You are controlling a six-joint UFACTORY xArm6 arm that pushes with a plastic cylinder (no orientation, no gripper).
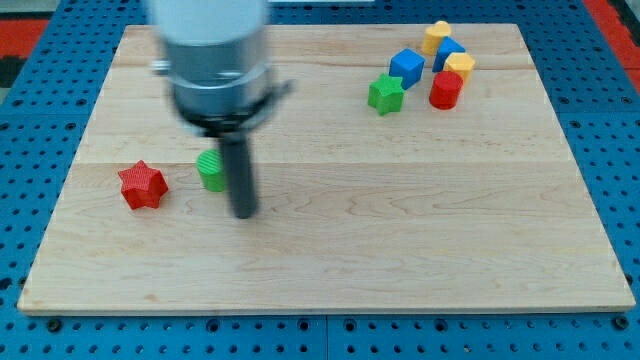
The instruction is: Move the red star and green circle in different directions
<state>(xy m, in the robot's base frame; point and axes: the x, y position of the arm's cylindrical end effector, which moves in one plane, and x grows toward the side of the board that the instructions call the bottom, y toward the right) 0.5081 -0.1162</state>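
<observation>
The red star lies on the wooden board at the view's left. The green circle stands just to its right, a small gap between them. My tip is down on the board immediately right of the green circle and a little lower in the view. The rod looks to be touching or nearly touching the circle's right side. The arm's grey body rises above it and hides part of the board's top left.
A cluster of blocks sits at the view's top right: a green star, a blue cube, a red cylinder, a yellow block, another blue block and a yellow one.
</observation>
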